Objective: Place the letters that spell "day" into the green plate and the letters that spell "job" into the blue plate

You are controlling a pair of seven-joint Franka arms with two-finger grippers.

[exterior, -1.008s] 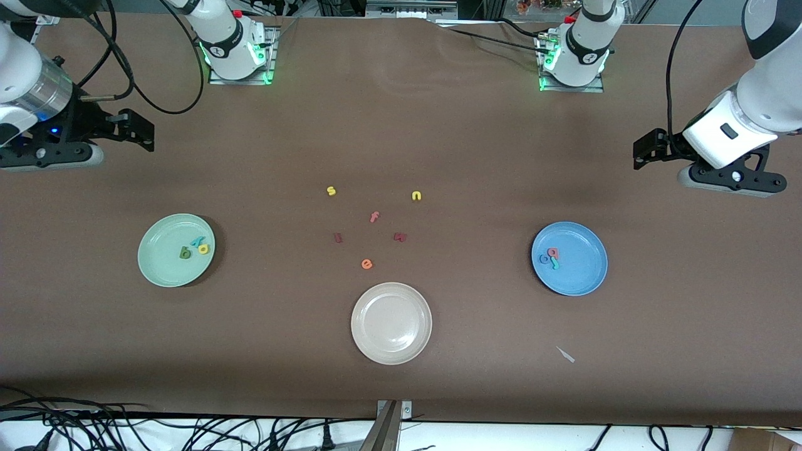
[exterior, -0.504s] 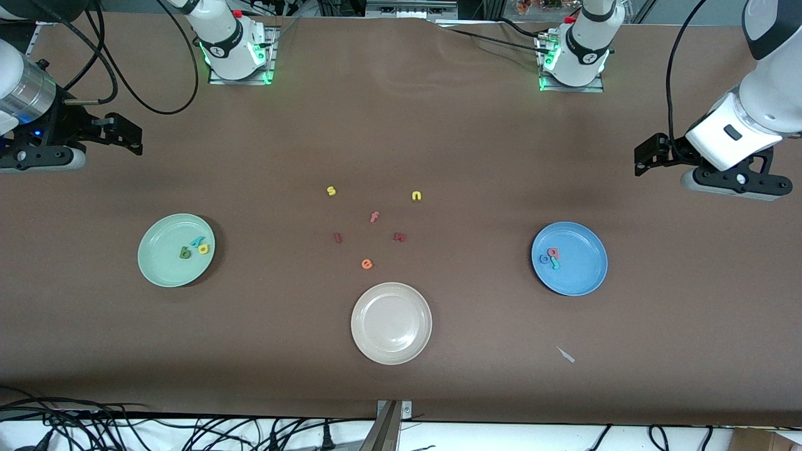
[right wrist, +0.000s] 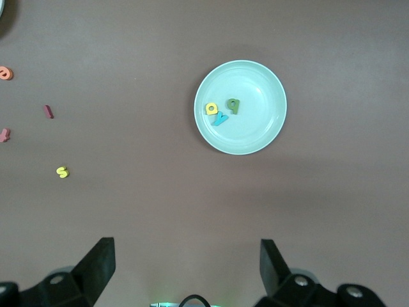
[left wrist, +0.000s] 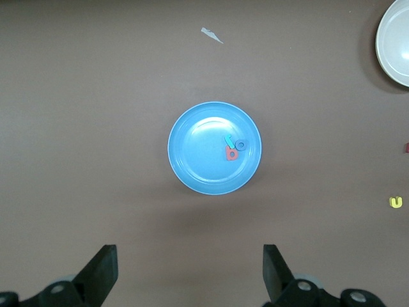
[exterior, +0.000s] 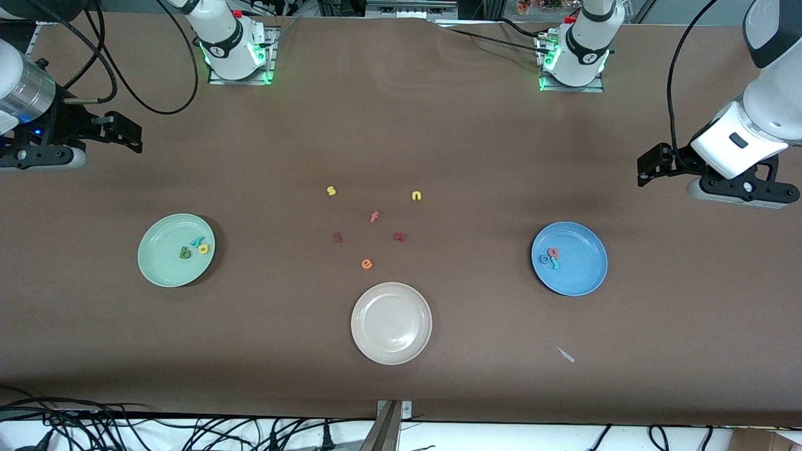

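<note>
Risk of a needless extra pick, with both words sorted.
Both pincers, left and right, hang wide open and empty near the bench ends; a stray grab could disturb the green plate or blue plate.

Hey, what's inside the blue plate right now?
The blue plate holds three letters bunched together: a teal j, a blue o and a salmon b. Nothing covers them.

Loose letters are cluttering the tabletop's middle, with the cream plate sitting nearer the front edge. I am seeing bare brown tabletop lying between that cluster and the green plate and blue plate, open for passing.
</note>
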